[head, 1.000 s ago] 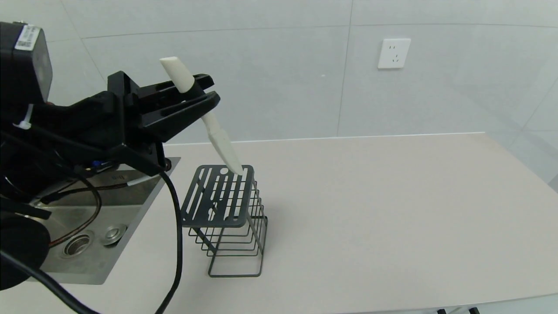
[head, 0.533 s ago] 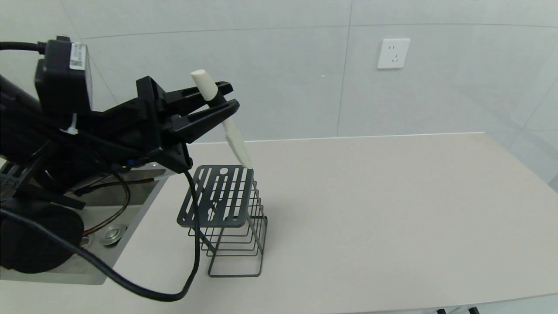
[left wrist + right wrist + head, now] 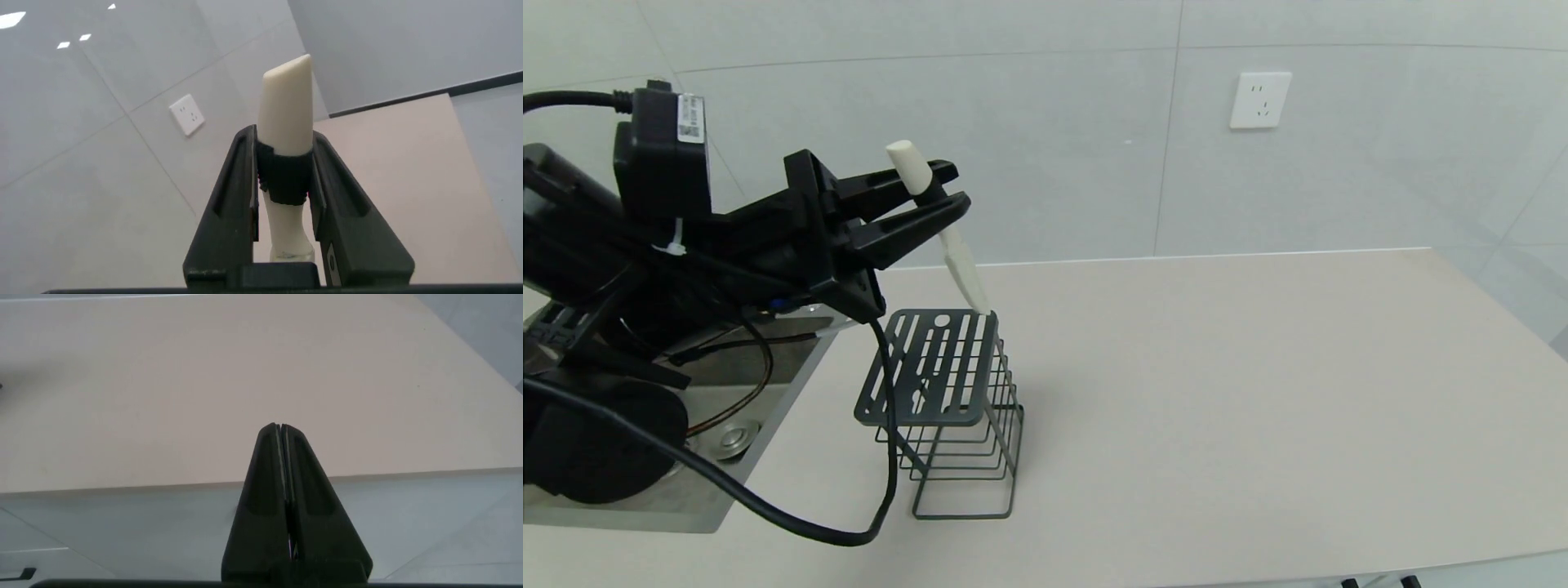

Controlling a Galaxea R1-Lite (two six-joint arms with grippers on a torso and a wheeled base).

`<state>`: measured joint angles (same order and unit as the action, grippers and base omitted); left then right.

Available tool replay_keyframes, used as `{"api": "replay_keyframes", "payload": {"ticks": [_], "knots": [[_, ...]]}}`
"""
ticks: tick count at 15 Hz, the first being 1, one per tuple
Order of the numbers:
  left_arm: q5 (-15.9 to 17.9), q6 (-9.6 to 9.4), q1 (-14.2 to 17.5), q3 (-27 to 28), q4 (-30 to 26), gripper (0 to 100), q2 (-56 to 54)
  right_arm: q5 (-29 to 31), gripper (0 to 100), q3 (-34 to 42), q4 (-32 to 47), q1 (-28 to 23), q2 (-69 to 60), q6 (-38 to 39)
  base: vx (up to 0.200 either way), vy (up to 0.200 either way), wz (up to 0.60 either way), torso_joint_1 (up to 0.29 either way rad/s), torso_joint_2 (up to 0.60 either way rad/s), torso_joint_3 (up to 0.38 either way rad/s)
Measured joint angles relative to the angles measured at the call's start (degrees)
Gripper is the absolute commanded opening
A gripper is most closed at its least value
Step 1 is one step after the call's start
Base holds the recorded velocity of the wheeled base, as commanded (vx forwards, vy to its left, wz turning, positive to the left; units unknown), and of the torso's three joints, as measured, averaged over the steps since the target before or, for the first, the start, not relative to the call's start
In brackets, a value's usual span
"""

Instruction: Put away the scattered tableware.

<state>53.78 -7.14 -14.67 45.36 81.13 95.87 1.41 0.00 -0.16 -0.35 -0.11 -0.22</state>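
A cream-white knife (image 3: 939, 229) hangs blade down, its tip at the far right corner of the dark wire cutlery rack (image 3: 943, 408). My left gripper (image 3: 935, 189) is shut on the knife near the handle, above and just behind the rack's slotted top plate. In the left wrist view the knife handle (image 3: 286, 106) sticks out between the two black fingers (image 3: 237, 204). My right gripper (image 3: 282, 437) is shut with nothing in it, over the table's near edge.
A steel sink (image 3: 698, 408) lies left of the rack, with my left arm's cable (image 3: 768, 514) draped over its corner. The beige table (image 3: 1258, 392) stretches to the right. A wall socket (image 3: 1260, 100) sits on the tiled wall behind.
My left gripper has carried the knife to the right and slightly down, bringing the blade more upright. The tip stayed at the rack's far right corner.
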Motion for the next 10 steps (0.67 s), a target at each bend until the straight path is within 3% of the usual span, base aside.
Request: {"api": "replay_keyframes", "payload": {"ticks": [3,10], "knots": [[0.0,0.0,0.1,-3.2,0.0,0,-1.2,0.0,0,0.0,0.0,0.0,0.0,0.0,0.0,0.0,0.0,0.0,0.0,0.0],[-0.4,-0.05,0.7,-3.9,0.0,0,-1.0,0.0,0,0.0,0.0,0.0,0.0,0.0,0.0,0.0,0.0,0.0,0.0,0.0]]}}
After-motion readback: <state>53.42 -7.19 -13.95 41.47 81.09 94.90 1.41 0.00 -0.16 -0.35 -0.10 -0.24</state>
